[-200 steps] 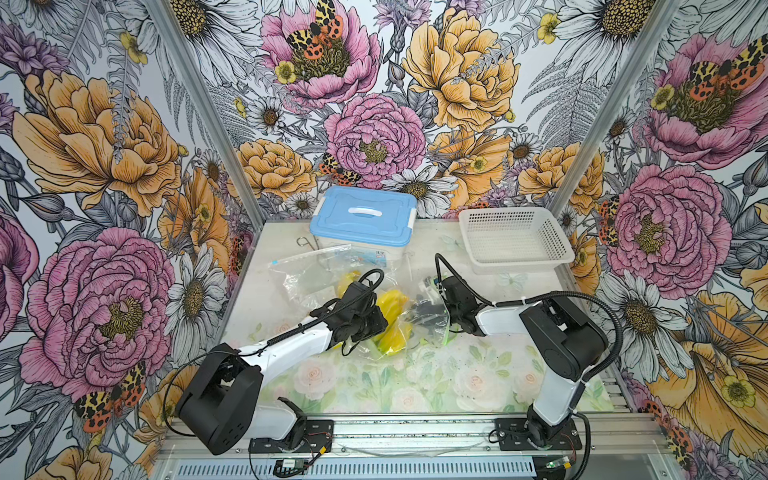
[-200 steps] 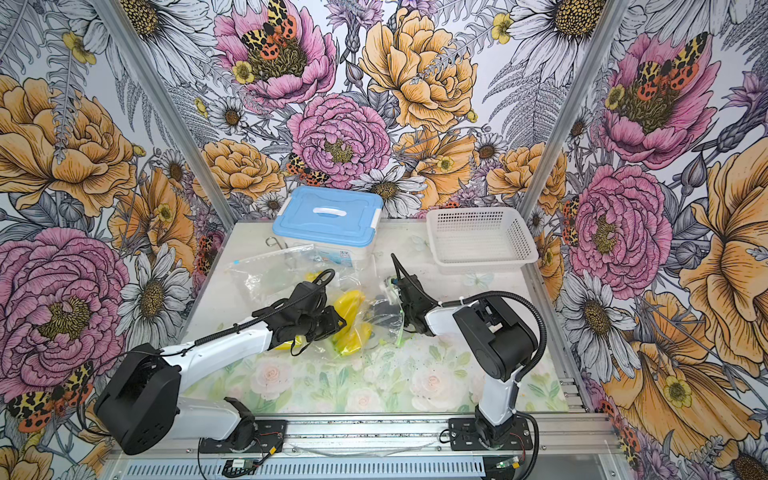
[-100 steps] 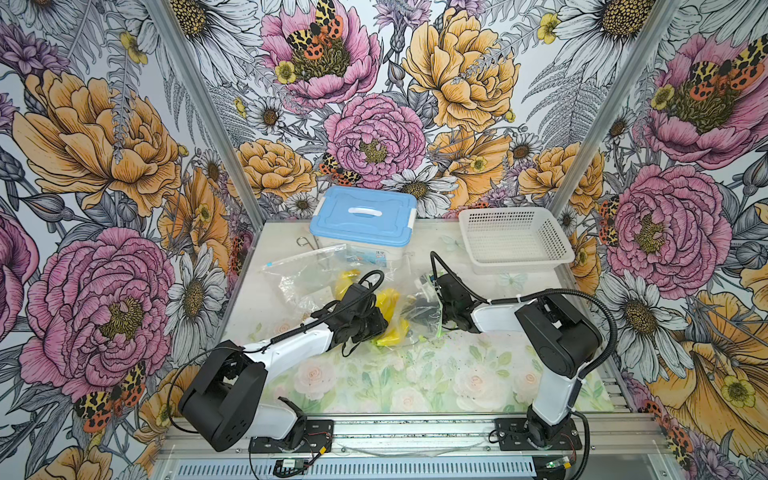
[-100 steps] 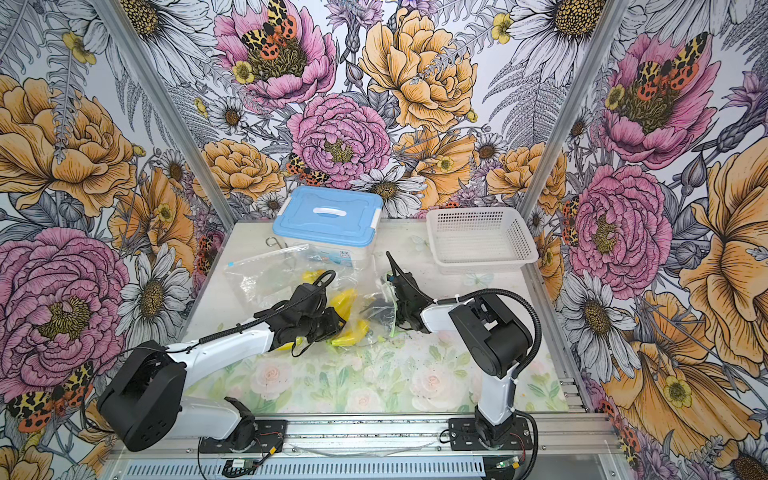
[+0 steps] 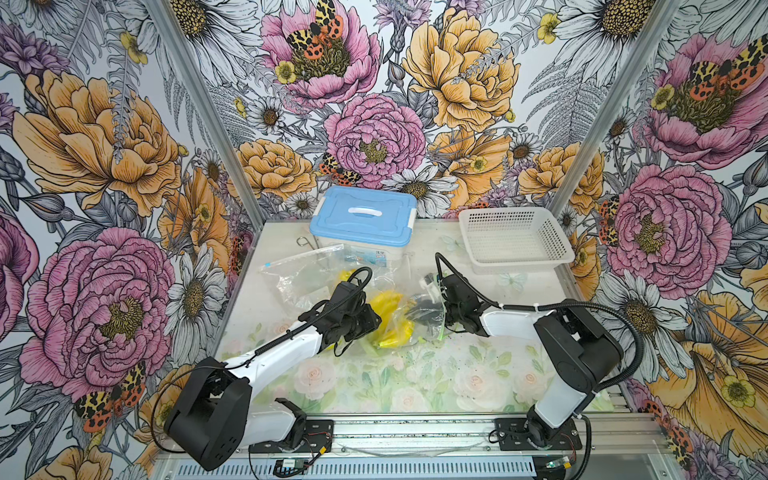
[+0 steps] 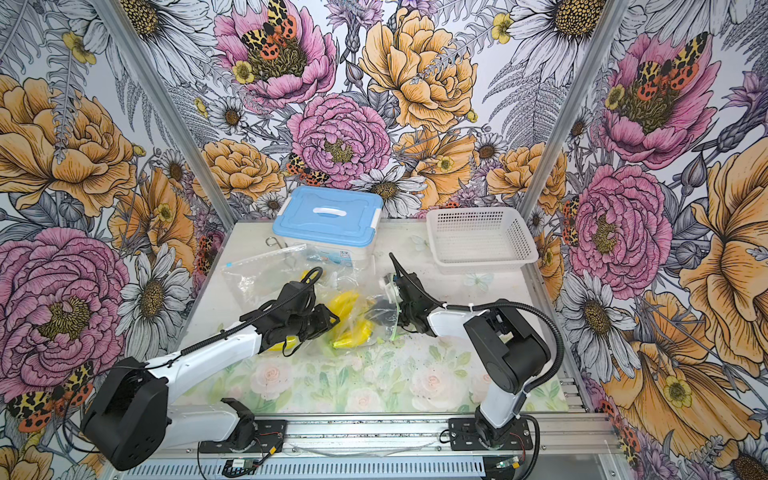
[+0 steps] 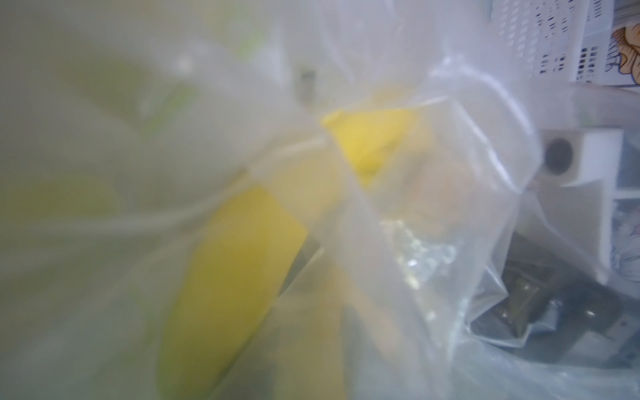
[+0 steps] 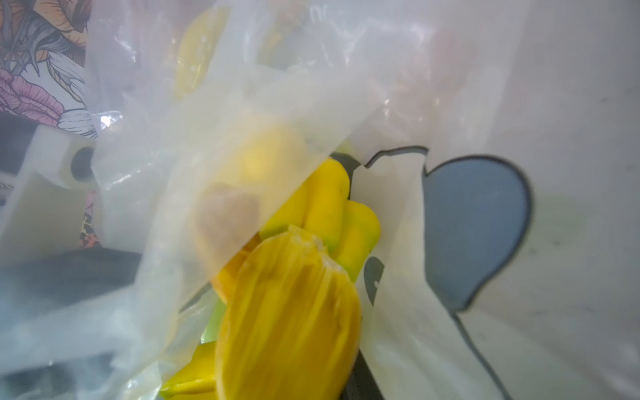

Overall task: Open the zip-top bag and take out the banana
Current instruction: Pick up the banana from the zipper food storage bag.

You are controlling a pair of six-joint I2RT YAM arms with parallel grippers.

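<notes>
- Two tools work at mid-frame above the desk (image 5: 374, 382): the left tool (image 5: 365, 322) and the right tool (image 5: 424, 309) sit against crumpled plastic, and I cannot tell their grip.
- Bananas lie between them, within the bag (image 5: 303, 276).

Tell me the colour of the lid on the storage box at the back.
Light blue lid, with a white handle; clearest in a top view.

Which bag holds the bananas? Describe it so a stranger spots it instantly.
Find the blue-lidded box at the table's back. Two clear bags lie before it; the zip-top bag is the nearer one, bunched between the left gripper and right gripper. Unlike the flatter bag beside the box, it bulges around yellow bananas.
</notes>
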